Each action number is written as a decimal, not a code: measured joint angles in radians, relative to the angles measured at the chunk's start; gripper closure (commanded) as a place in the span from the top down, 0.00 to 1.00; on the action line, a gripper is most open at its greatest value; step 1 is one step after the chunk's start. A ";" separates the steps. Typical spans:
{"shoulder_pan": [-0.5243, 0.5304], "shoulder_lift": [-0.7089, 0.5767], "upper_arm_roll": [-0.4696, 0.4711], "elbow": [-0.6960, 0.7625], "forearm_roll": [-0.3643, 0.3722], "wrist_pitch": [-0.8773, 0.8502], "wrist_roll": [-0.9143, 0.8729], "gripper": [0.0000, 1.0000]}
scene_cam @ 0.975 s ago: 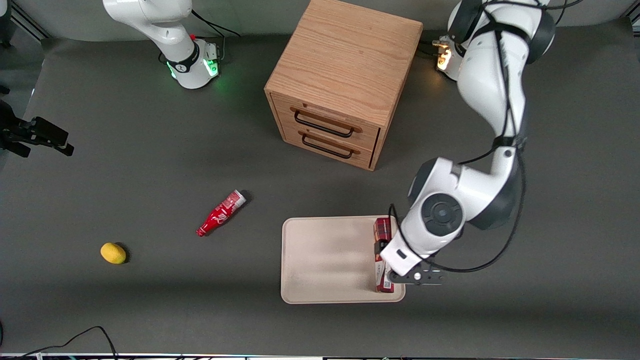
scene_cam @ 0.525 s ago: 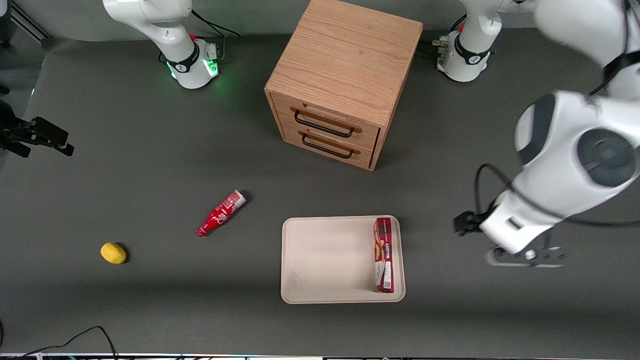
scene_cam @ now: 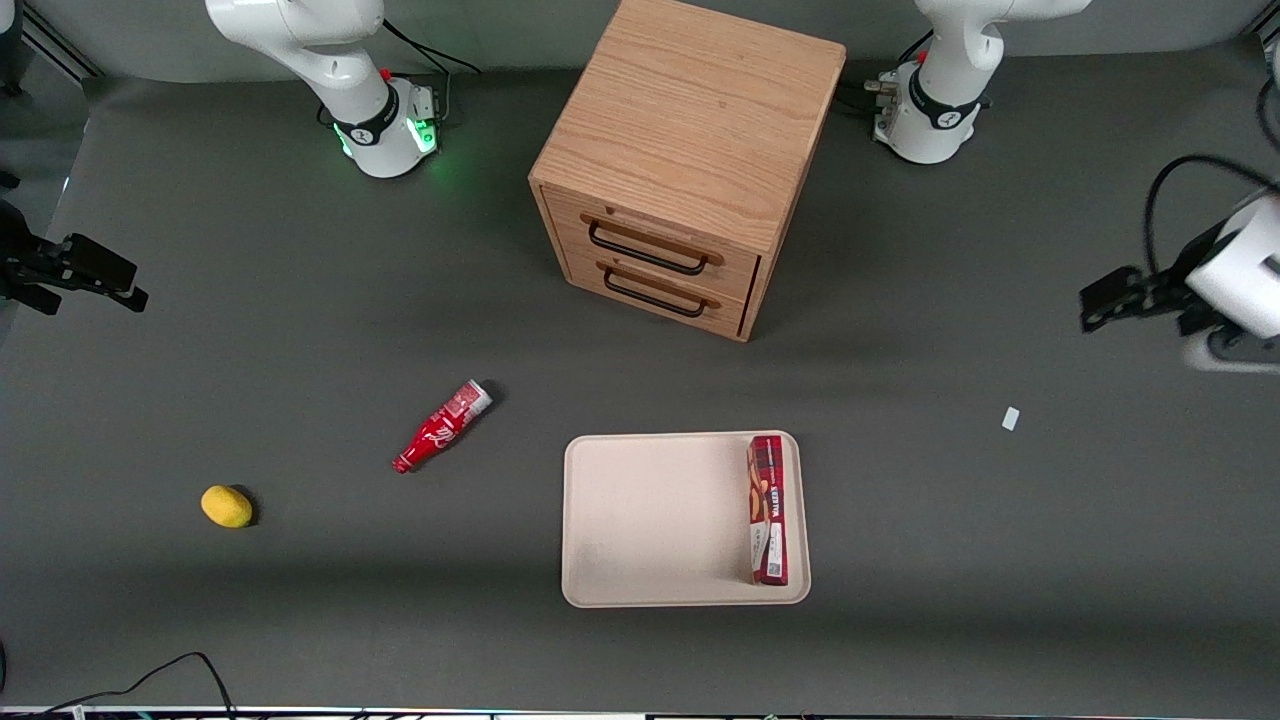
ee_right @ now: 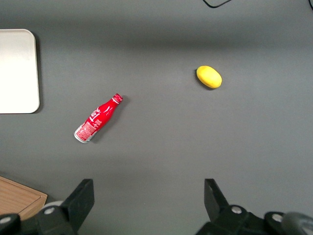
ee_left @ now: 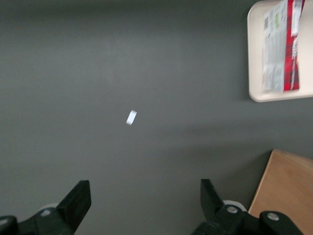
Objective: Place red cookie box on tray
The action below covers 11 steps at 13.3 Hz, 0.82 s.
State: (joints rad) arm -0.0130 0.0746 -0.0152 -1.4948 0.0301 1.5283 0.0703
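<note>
Red cookie box (scene_cam: 767,510) lies on tray (scene_cam: 650,520); hand (ee_left: 142,205) spread apart, empty, near paper scrap (scene_cam: 1010,418).

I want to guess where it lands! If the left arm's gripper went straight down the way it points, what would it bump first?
Probably just the bare table. The open gripper points down at it, with only a small white scrap nearby.

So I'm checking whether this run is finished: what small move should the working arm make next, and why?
Probably none beyond easing to rest. The red cookie box already lies on the tray, along its edge toward the working arm's end, and the open, empty gripper hangs well clear of it above bare table, near a small white scrap.
</note>
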 measured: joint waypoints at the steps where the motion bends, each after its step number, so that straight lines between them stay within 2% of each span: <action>1: 0.012 -0.021 0.001 -0.003 0.007 -0.026 0.036 1.00; 6: 0.016 -0.078 -0.004 0.001 0.059 -0.105 0.076 1.00; 11: 0.016 -0.026 0.024 -0.004 0.063 -0.100 0.084 1.00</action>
State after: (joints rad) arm 0.0032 0.0489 0.0093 -1.4984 0.0933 1.4285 0.1547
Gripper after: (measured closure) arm 0.000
